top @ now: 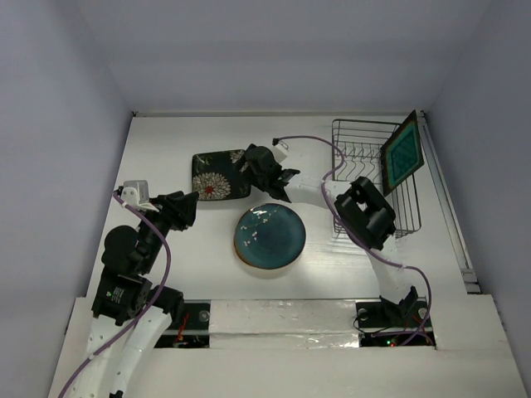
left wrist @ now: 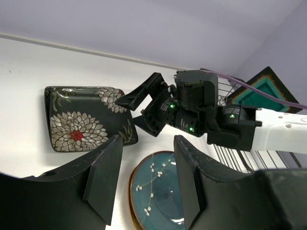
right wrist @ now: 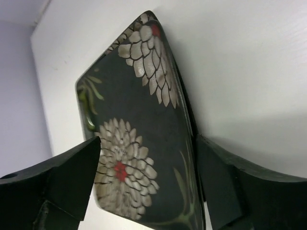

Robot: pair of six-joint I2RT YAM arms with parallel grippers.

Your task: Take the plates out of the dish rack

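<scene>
The square black plate with white flowers (top: 217,176) lies flat on the table at the back left; it also shows in the left wrist view (left wrist: 81,120) and fills the right wrist view (right wrist: 139,139). My right gripper (top: 248,168) is open at the plate's right edge, with one finger over the plate and one beyond its rim (right wrist: 148,184). The round glossy teal plate (top: 270,236) lies flat in the middle. The square teal plate with a dark rim (top: 403,152) stands tilted in the wire dish rack (top: 365,133). My left gripper (top: 187,207) is open and empty (left wrist: 146,179). No cream plate is in view.
The rack stands at the back right, close to the table's right edge rail (top: 448,207). A purple cable (top: 311,141) loops from the right arm over the rack's left side. White walls close the table at the back and sides.
</scene>
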